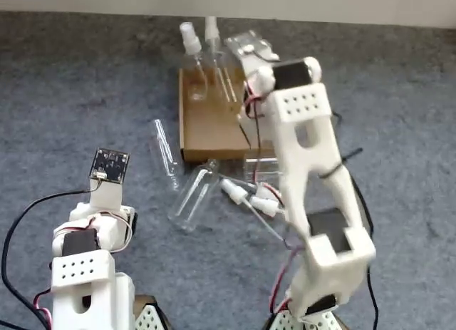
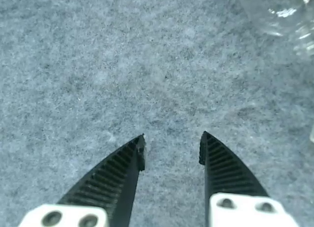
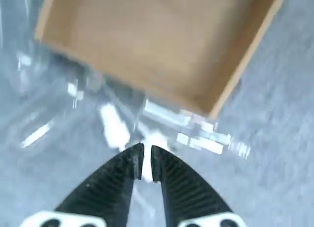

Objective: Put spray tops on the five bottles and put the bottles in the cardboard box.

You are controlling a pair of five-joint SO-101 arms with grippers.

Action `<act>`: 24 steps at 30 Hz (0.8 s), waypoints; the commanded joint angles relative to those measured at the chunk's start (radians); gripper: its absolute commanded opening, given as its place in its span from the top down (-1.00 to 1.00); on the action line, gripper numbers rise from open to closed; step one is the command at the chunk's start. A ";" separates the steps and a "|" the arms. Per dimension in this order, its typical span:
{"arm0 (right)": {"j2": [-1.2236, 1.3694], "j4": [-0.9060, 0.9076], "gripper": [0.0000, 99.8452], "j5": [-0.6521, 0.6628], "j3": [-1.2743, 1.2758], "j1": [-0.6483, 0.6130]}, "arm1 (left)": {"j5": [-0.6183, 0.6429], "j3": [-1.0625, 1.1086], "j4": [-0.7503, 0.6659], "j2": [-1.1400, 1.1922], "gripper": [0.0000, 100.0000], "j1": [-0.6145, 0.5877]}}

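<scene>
Grey felt worktop (image 1: 85, 80), two arms. By my count two of five are done.

**Step in hand (my read):** getting a top onto an open bottle.
- Stand the bottle up first. The left pincer (image 2: 172, 148) is free, so it should clamp the lying bottle (image 1: 192, 196) low on the body, neck up.
- The right arm (image 1: 306, 152) then comes in vertically, dip tube into the neck first, and presses straight down.
- Grip the collar, not the nozzle.
- Keep the forearm off the capped bottles (image 1: 194, 59).

**Layout, near to far:**
- Near left: the left pincer hangs over bare felt, jaws apart, nothing between them. The lying bottle is off to its right, well apart.
- Middle: the lying bottle is on its side with no top. Another clear bottle with no top lies just left of it, and three loose spray tops (image 1: 235, 192) lie just right of it.
- A third bottle (image 1: 260, 166) lies against the near right corner of the cardboard box (image 1: 206, 130).
- Right pincer (image 3: 146, 149): the jaws are nearly together with a white sliver filling the gap. It reads as shut on nothing, with a loose spray top (image 3: 145, 170) lying below, though I'm not fully sure.
- The right pincer is held high, over the strip between the loose parts and the box's near wall. The third bottle is just beside and below its tips, and the box floor is beyond them.
- Far: the capped bottles stand in the box's far left.
</scene>
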 commanded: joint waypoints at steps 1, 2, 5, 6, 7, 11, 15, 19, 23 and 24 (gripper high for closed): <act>-0.246 -0.088 0.99 0.044 0.219 0.005 | -0.003 -0.005 -0.018 -0.015 0.65 -0.015; -0.288 -0.128 0.99 0.044 0.278 0.005 | -0.003 -0.005 -0.017 -0.015 0.65 -0.015; -0.363 -0.193 0.99 0.046 0.420 0.005 | -0.003 -0.005 -0.014 -0.015 0.65 -0.015; -0.372 -0.197 0.99 0.048 0.455 0.005 | -0.003 -0.005 -0.014 -0.015 0.65 -0.015; -0.377 -0.203 0.99 0.048 0.478 0.005 | -0.003 -0.005 -0.014 -0.015 0.65 -0.015; -0.378 -0.275 0.99 0.046 0.492 0.005 | -0.003 -0.005 -0.014 -0.015 0.65 -0.015; -0.378 -0.423 0.98 0.044 0.490 0.002 | -0.003 -0.005 -0.014 -0.015 0.65 -0.015; -0.375 -0.618 0.98 0.043 0.490 0.001 | -0.003 -0.005 -0.014 -0.015 0.65 -0.015; -0.349 -0.796 0.98 -0.009 0.490 -0.001 | -0.003 -0.005 -0.014 -0.015 0.65 -0.015; -0.321 -0.802 0.96 -0.034 0.489 -0.001 | -0.003 -0.005 -0.014 -0.015 0.65 -0.015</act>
